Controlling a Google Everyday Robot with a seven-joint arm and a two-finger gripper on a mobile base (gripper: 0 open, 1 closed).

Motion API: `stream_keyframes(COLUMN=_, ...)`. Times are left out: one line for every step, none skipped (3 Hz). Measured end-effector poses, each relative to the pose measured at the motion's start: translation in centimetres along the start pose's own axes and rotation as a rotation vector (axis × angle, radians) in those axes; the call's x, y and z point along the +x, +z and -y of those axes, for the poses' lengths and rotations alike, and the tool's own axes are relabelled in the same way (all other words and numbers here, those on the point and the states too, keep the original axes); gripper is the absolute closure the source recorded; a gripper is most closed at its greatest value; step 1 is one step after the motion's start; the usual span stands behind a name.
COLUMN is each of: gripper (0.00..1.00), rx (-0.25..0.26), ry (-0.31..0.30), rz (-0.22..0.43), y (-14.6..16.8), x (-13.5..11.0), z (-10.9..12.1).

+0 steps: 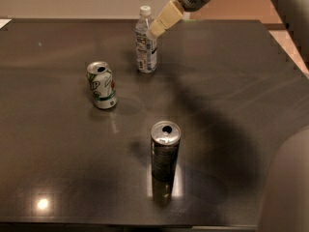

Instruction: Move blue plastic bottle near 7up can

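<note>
The blue plastic bottle (146, 41) stands upright at the back middle of the dark table, with a white cap and a printed label. The 7up can (102, 85), white with green and red marks and dented, stands to its front left, apart from it. My gripper (163, 19) comes down from the top right; its cream fingers reach the bottle's upper right side, at about neck height.
A tall slim silver-dark can (165, 150) stands open-topped at the front middle of the table (241, 91). The table's right edge and a pale floor show at the far right. Part of the robot body fills the lower right corner.
</note>
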State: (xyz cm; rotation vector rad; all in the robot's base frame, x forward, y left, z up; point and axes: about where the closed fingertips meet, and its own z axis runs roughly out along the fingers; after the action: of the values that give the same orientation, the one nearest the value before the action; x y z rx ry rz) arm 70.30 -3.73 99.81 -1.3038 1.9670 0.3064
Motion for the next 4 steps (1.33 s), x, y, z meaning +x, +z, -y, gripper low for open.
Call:
stream_keyframes(gripper=0.0, rx=-0.005, ry=0.052, rz=-0.018, y=2.3, x=-0.4, z=0.1)
stream_keyframes(gripper=0.0, rx=-0.011, ry=0.077, rz=-0.061, y=4.5, x=-0.1, z=0.1)
stream_keyframes(gripper=0.0, rx=-0.022, ry=0.085, rz=-0.101, y=6.1, x=0.2, z=0.0)
stream_keyframes(gripper=0.0, rx=-0.036, ry=0.087, rz=-0.122, y=7.1, x=0.3, z=0.0)
